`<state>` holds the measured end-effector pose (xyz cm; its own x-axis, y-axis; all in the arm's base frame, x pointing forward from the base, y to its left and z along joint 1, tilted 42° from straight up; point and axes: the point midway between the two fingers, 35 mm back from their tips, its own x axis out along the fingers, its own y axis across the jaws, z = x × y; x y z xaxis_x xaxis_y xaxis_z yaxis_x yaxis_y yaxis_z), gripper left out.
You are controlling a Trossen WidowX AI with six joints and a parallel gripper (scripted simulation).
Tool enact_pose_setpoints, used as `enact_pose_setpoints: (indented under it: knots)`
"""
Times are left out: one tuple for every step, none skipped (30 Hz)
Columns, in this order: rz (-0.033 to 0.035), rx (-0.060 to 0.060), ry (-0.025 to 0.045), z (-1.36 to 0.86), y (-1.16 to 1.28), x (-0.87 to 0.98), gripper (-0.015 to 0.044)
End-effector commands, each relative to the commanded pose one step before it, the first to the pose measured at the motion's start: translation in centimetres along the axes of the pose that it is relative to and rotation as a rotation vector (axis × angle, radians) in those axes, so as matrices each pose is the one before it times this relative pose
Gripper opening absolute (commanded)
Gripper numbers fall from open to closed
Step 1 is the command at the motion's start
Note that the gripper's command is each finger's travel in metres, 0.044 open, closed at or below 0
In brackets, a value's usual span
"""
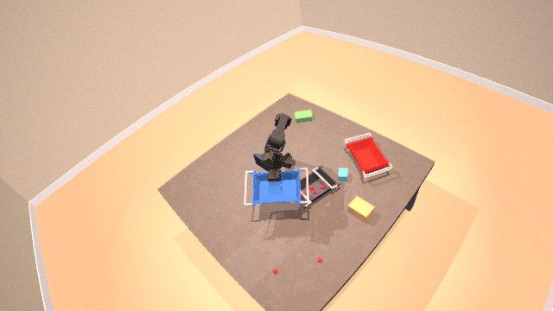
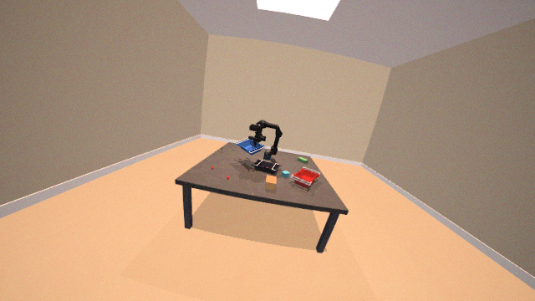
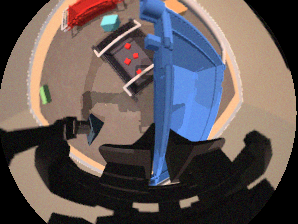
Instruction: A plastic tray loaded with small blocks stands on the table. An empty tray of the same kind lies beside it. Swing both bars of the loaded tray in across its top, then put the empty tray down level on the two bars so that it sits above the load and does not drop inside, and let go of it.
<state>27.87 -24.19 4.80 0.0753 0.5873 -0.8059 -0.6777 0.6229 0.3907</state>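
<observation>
The loaded black tray (image 1: pixel 327 174) (image 2: pixel 266 170) (image 3: pixel 112 69) stands on the table with small red blocks inside. Its two white wire bars, one far bar (image 3: pixel 117 39) and one near bar (image 3: pixel 140 78), lie in across its top. My gripper (image 1: pixel 274 177) (image 2: pixel 255 144) (image 3: pixel 156 125) is shut on the long side wall of the empty blue tray (image 1: pixel 287 192) (image 2: pixel 251 147) (image 3: pixel 192 95). The blue tray hangs in the air beside the black tray, looks tilted in the exterior view, and hides part of the black tray's near end in the top view. Its own white bars stick out at its ends.
A red tray (image 1: pixel 368 155) (image 2: pixel 306 177) (image 3: pixel 92 12) with white bars stands off to one side. A cyan cube (image 1: pixel 343 174) (image 3: pixel 110 23) and a yellow-orange block (image 1: pixel 361 208) (image 2: pixel 271 182) are near the black tray. A green block (image 1: pixel 303 116) and two loose red cubes (image 1: pixel 320 260) (image 1: pixel 275 271) lie farther away.
</observation>
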Motion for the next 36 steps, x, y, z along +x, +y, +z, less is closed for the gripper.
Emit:
enact_pose_setpoints:
  knots:
    - [-0.02011,-0.0786,-0.01131,2.418,0.923,-0.546,0.0000]
    - [-0.00062,-0.0167,-0.00182,0.542,0.176,0.006,0.0000]
    - [-0.00057,-0.0167,-0.00188,0.542,0.175,0.009,0.0000]
    - [-0.00052,-0.0168,-0.00194,0.542,0.173,0.013,0.0000]
    - [-0.00047,-0.0168,-0.00200,0.542,0.172,0.016,0.0000]
    - [-0.00042,-0.0168,-0.00206,0.541,0.171,0.020,0.0000]
    - [-0.00037,-0.0168,-0.00211,0.541,0.169,0.023,0.0000]
    - [-0.00032,-0.0168,-0.00218,0.541,0.168,0.026,0.0000]
    - [-0.00027,-0.0169,-0.00224,0.540,0.166,0.030,0.0000]
    - [-0.00022,-0.0169,-0.00230,0.540,0.165,0.033,0.0000]
    - [-0.00018,-0.0169,-0.00236,0.540,0.164,0.036,0.0000]
    - [-0.00013,-0.0169,-0.00243,0.539,0.162,0.039,0.0000]
    - [-0.00009,-0.0169,-0.00249,0.539,0.161,0.042,0.0000]
    - [-0.00004,-0.0169,-0.00255,0.538,0.160,0.045,0.0000]
    - [0.00000,-0.0169,-0.00262,0.537,0.158,0.049,0.0000]
    - [0.00004,-0.0170,-0.00269,0.537,0.157,0.052,0.0000]
    - [0.00008,-0.0170,-0.00275,0.536,0.156,0.054,0.0000]
    - [0.00012,-0.0170,-0.00282,0.535,0.155,0.057,0.0000]
    - [0.00016,-0.0170,-0.00289,0.534,0.153,0.060,0.0000]
    - [0.00020,-0.0170,-0.00296,0.534,0.152,0.063,0.0000]
    - [0.00024,-0.0170,-0.00303,0.533,0.151,0.066,0.0000]
    - [0.00028,-0.0170,-0.00310,0.532,0.150,0.069,0.0000]
    - [0.00031,-0.0170,-0.00317,0.531,0.149,0.071,0.0000]
    - [0.00035,-0.0170,-0.00324,0.530,0.148,0.074,0.0000]
    - [0.00038,-0.0170,-0.00332,0.529,0.146,0.076,0.0000]
    - [0.00034,-0.0141,-0.00280,0.438,0.120,0.065,0.0000]
    - [0.00022,-0.0085,-0.00171,0.262,0.071,0.040,0.0000]
    - [0.00007,-0.0028,-0.00057,0.087,0.023,0.014,0.0000]
    - [0.00000,0.0000,0.00000,0.000,0.000,0.000,0.0000]
    - [0.00000,0.0000,0.00000,0.000,0.000,0.000,0.0000]
    - [0.00000,0.0000,0.00000,0.000,0.000,0.000,0.0000]
    - [0.00000,0.0000,0.00000,0.000,0.000,0.000,0.0000]
    - [0.00000,0.0000,0.00000,0.000,0.000,0.000,0.0000]
    - [0.00000,0.0000,0.00000,0.000,0.000,0.000,0.0000]
    - [0.00000,0.0000,0.00000,0.000,0.000,0.000,0.0000]
    - [0.00000,0.0000,0.00000,0.000,0.000,0.000,0.0000]
